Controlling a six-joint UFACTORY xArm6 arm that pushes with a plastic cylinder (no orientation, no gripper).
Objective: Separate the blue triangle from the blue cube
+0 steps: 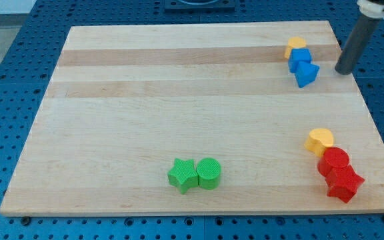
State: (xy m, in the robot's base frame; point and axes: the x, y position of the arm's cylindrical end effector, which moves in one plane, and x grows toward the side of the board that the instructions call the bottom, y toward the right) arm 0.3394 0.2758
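Currently, my tip sits near the counter's right edge, close to the top right corner, just to the right of the blue triangle and apart from it. No jaws are fitted to this arm; it ends in a plain dark rod.

Near the top right corner, three blocks form a tight cluster. The blue cube touches the blue triangle, which lies directly below it toward the bottom edge. A yellow block, shape unclear, touches the blue cube on its upper left side.

Near the bottom right corner, a yellow heart touches a red cylinder, which touches a red star.

Near the middle of the bottom edge, a green star and a green cylinder stand side by side, touching.
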